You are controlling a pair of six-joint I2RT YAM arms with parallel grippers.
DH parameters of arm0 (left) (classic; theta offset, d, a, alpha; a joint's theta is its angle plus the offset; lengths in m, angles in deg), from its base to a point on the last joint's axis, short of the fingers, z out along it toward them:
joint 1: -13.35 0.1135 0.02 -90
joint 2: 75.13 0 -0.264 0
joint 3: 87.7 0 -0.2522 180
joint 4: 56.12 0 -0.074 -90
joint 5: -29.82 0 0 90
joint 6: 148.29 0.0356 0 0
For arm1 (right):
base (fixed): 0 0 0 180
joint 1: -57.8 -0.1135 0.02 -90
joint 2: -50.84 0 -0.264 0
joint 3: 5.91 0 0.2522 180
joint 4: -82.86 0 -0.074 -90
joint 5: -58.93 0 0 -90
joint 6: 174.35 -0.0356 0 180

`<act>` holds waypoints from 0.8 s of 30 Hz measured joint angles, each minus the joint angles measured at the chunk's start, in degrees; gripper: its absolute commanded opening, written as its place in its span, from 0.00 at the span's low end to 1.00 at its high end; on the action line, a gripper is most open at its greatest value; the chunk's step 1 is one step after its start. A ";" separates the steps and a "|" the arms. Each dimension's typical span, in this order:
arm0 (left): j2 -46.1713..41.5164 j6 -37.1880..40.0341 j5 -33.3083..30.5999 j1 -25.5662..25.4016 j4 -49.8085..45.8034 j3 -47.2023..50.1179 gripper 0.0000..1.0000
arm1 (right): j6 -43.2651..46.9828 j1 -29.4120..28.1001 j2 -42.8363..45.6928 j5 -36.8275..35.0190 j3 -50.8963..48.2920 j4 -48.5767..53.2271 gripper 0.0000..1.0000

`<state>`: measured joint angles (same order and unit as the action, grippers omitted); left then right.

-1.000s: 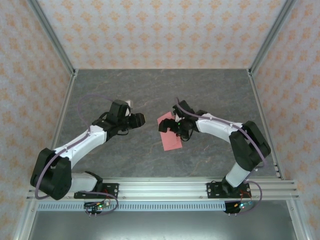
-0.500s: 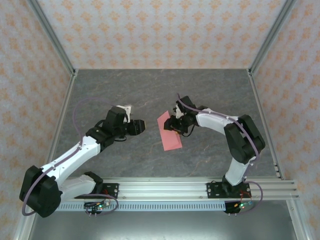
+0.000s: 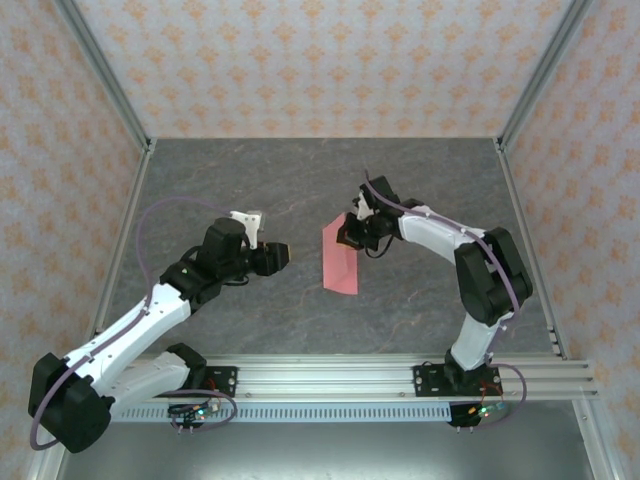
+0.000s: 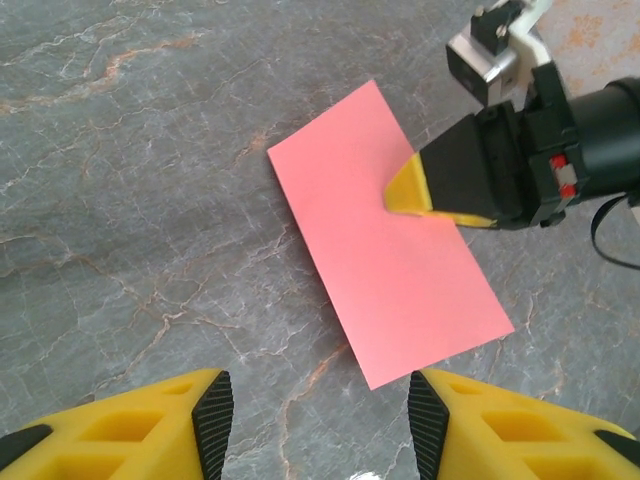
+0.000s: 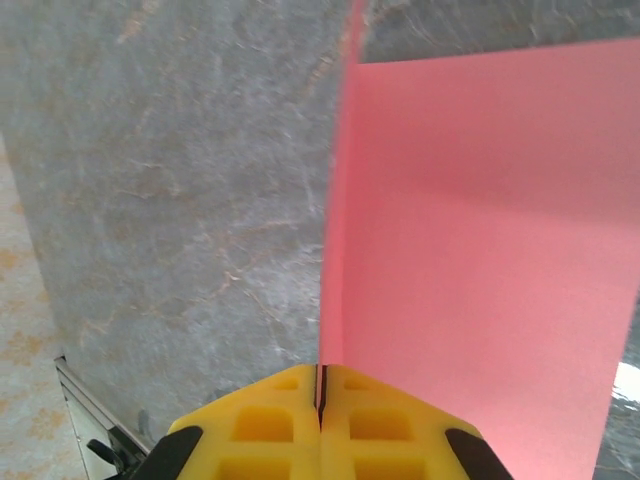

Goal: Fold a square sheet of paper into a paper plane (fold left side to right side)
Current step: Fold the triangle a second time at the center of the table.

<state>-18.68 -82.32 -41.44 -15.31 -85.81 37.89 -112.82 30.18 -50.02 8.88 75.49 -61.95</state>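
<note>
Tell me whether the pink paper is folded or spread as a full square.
Folded: the pink paper shows as a long rectangle, not a square, its edge pinched by the shut right end effector.

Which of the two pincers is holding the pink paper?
The right pincer, shut on the pink sheet of paper; the left pincer stands open, apart from it.

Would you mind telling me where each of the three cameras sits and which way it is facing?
Top external: above and behind the arms, looking down at the table; both arms show whole, the pink paper between them.
Left wrist: on the left arm, looking down and forward at the paper; its open left fingers frame the bottom.
Right wrist: on the right arm, looking along the paper; its right fingers are shut on the edge.
Shared: left wrist and top views both show the right fingers pinching the paper.
</note>
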 measured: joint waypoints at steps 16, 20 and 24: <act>0.42 3.91 -2.89 -7.39 -1.60 -0.87 0.55 | -1.51 0.02 0.09 0.02 0.00 0.15 0.23; 2.05 5.64 -4.31 -10.93 -1.70 -2.29 0.57 | -2.12 0.02 0.09 -0.72 -1.46 0.20 0.27; 4.50 7.28 -5.99 -16.02 -1.70 -3.39 0.60 | -3.17 0.02 0.09 -0.96 -1.73 -0.17 0.28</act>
<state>-14.18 -75.04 -47.43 -31.33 -87.51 34.50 -115.99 30.20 -49.94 7.92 73.76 -62.13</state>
